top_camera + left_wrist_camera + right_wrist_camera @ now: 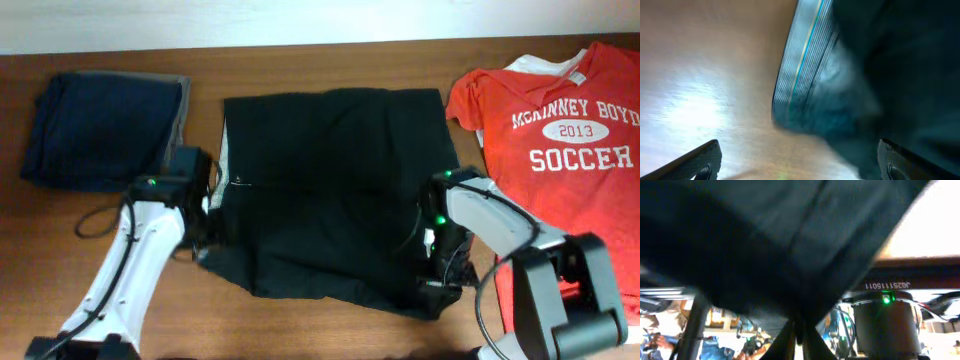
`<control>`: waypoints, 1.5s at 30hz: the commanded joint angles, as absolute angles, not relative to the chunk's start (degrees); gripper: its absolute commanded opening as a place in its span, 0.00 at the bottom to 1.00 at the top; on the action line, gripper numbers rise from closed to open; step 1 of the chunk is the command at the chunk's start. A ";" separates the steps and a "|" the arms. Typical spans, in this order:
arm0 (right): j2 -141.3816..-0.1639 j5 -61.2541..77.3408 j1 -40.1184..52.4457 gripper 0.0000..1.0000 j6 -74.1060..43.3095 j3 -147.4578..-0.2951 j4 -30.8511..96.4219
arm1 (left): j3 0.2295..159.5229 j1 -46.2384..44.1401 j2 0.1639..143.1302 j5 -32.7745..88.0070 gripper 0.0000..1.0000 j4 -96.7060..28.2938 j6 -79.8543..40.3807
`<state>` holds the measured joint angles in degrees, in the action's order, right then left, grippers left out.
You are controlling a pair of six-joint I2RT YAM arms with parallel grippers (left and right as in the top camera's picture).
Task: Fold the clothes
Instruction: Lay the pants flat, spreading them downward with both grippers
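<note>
Shorts (340, 190), one pair (one red T-shirt (560, 140))

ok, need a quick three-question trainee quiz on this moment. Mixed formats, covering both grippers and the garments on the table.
1. True or false: the left gripper is shut on the plain black fabric shorts.
2. Which garment lies to the right of the shorts in the overhead view? A) a yellow towel B) the red T-shirt with white lettering C) a green jacket
3. Short answer: what is the right gripper pinching?

Key:
1. False. The left gripper is open, at the left edge of the shorts.
2. B
3. The fabric of the black shorts.
</note>
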<state>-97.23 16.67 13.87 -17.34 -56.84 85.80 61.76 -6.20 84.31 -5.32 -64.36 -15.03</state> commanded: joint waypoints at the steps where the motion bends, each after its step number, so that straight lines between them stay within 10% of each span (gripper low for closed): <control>1: -91.74 17.34 14.28 0.15 -16.78 -60.03 88.16 | 70.11 -5.85 83.74 -6.22 0.99 -68.64 -14.66; 2: -90.83 17.37 14.28 0.18 -16.73 -60.03 88.31 | 70.13 -5.85 83.74 -8.64 0.99 -68.62 -14.26; 3: -90.39 17.37 14.28 0.45 -16.34 -60.03 87.79 | 70.13 -5.85 83.74 -7.92 0.99 -67.46 -14.57; 4: -90.41 17.37 14.28 0.96 -16.27 -60.03 87.11 | 70.13 -5.87 83.77 -3.57 0.99 -66.50 -14.55; 6: -90.41 17.37 14.28 0.99 -15.20 -60.03 85.56 | 70.11 -5.87 83.77 1.89 0.77 -65.84 -14.52; 7: -90.41 17.39 14.28 0.80 -15.29 -60.01 83.96 | 70.08 -5.87 83.77 2.74 0.39 -65.78 -14.52; 8: -90.41 17.39 14.28 0.26 -15.40 -60.01 81.71 | 69.56 -5.87 83.77 2.68 0.17 -65.08 -14.52; 9: -90.41 17.39 14.31 0.04 -17.21 -59.55 79.55 | 67.99 -5.91 83.77 3.20 0.01 -63.66 -14.50; 19: -90.41 17.50 18.11 0.04 -27.64 -44.23 60.51 | 43.77 -5.89 83.99 7.73 0.01 -41.91 -14.52; 30: -90.39 21.21 18.33 0.04 -30.24 -29.21 55.77 | 41.28 -5.85 84.03 -0.62 0.01 -45.25 -16.58; 41: -90.35 10.50 18.26 0.14 -25.32 -67.83 78.59 | 61.80 -5.91 80.27 0.73 0.01 -55.31 -17.06; 45: -90.39 -0.40 18.17 0.23 -27.57 -75.53 78.83 | 65.65 -5.91 81.32 13.63 0.15 -54.13 -7.97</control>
<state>-90.80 8.10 17.89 -25.67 -74.61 78.81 65.56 -6.07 80.29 4.58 -53.60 -13.52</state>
